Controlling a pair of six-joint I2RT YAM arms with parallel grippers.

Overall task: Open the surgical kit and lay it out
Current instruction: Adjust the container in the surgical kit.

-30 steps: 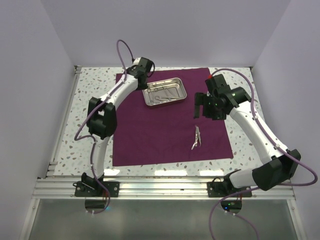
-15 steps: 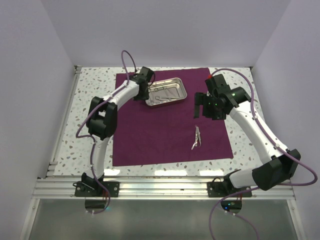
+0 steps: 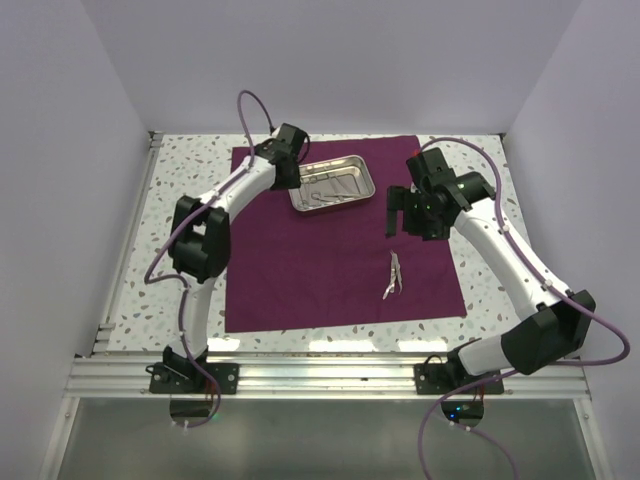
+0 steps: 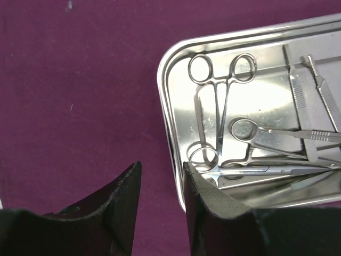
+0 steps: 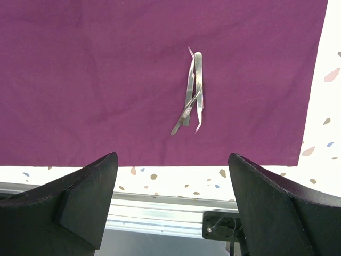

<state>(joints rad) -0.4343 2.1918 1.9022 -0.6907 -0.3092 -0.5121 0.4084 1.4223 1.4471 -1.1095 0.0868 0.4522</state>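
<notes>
The dark purple cloth lies spread flat on the table. On its far part sits the shiny steel tray, holding ring-handled forceps and several other slim steel tools. My left gripper is open at the tray's left end. One finger is over the tray rim, the other over the cloth, and nothing is clamped. Three slim silver instruments lie crossed on the cloth. My right gripper hangs wide open above them, empty.
Speckled white tabletop borders the cloth on every side. An aluminium rail runs along the near edge by the arm bases. Pale walls enclose the left, back and right.
My left jaws have widened and the left wrist has shifted slightly at the tray's left end. The right arm has dipped a little, jaws unchanged.
</notes>
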